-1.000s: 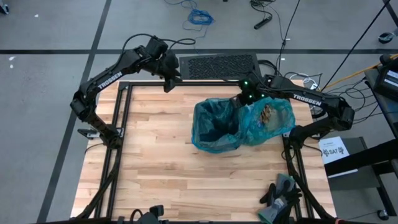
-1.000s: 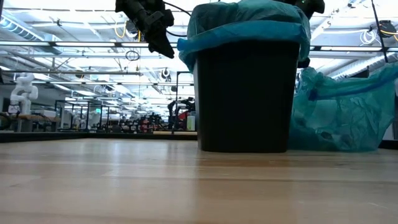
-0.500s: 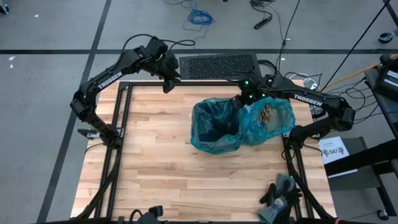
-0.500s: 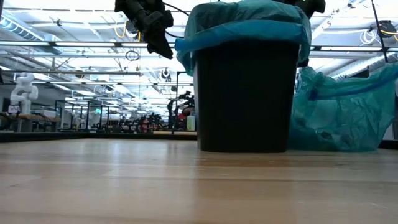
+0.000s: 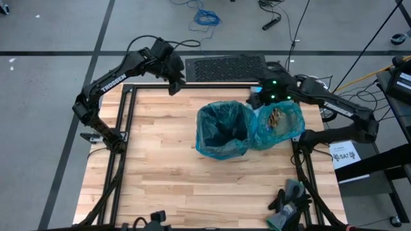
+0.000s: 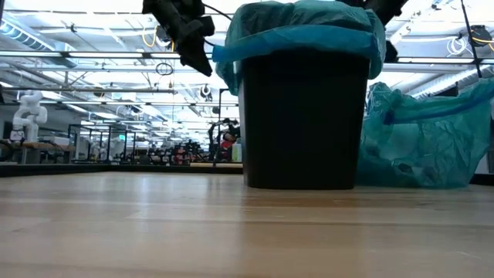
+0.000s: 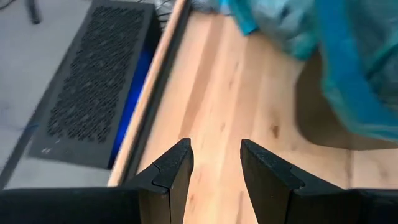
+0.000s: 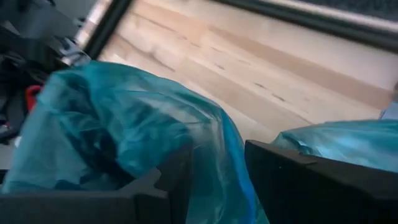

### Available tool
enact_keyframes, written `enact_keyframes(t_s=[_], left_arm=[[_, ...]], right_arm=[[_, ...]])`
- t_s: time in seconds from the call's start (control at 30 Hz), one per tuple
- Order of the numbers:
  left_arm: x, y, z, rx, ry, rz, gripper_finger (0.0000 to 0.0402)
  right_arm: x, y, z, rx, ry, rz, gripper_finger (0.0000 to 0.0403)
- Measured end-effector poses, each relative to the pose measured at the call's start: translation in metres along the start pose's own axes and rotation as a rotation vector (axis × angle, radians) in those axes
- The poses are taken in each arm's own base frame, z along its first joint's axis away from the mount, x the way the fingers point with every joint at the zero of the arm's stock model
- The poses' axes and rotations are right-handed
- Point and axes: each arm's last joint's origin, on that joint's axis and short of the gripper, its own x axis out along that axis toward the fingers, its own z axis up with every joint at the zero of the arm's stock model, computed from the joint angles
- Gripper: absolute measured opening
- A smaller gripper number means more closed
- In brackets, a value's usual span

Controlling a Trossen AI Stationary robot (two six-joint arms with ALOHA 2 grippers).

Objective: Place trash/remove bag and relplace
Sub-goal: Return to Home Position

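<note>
While left gripper [image 7: 214, 149], right gripper [image 8: 214, 158] hung parted, empty, filled blue plastic bag [image 5: 287, 131] right of centre looked limp, light; rim seemed best hold.

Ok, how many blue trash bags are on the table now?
2. One blue bag lines the black bin mid-table; the other bag, holding trash, sits beside it on the right arm's side. No others visible.

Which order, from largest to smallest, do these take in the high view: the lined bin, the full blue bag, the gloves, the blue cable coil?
1. lined bin and full blue bag: they look nearly alike, so not ranked
2. gloves
3. blue cable coil
</note>
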Motion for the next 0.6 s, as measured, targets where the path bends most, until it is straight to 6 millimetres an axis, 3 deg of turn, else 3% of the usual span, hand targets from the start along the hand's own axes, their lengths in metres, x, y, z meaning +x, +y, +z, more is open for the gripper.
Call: enact_keyframes(t_s=[0.23,0.37,0.5,0.6], left_arm=[[-0.001,0.005,-0.002,-0.017,0.081,0.185,0.0141],[-0.004,0.006,-0.005,-0.082,0.129,0.281,0.0141],[-0.018,-0.001,-0.006,-0.103,0.111,0.258,0.0141],[-0.034,-0.011,-0.008,-0.081,0.063,0.148,0.0141]], right_arm=[[-0.033,0.000,-0.007,-0.067,-0.083,0.055,0.0139],[-0.048,-0.003,-0.015,-0.237,-0.090,0.047,0.0139],[-0.060,-0.009,-0.026,-0.284,-0.052,0.029,0.0139],[-0.068,-0.013,-0.034,-0.295,-0.024,0.014,0.0139]])
